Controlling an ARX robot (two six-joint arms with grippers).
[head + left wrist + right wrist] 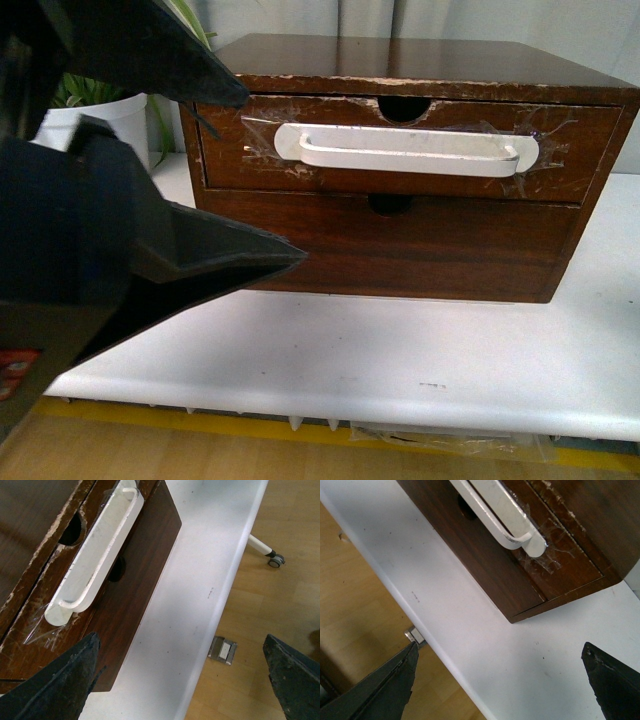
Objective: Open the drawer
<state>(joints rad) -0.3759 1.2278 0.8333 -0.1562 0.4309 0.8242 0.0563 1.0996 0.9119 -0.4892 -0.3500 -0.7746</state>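
No text, brand, number or sign can be read in any of the three views. At the near left of the front view a small red patch (15, 372) sits on the dark body of the left gripper (272, 178), with pale marks on it that could be lettering. They are too blurred and too cropped by the picture's edge to make out.

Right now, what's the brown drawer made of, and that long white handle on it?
The drawer looks like dark-stained wood, slightly glossy: grain shows, and its chipped top edge is pale underneath. The handle is probably smooth white plastic with scuffs, though painted metal can't be ruled out. Clear crinkly tape holds it on.
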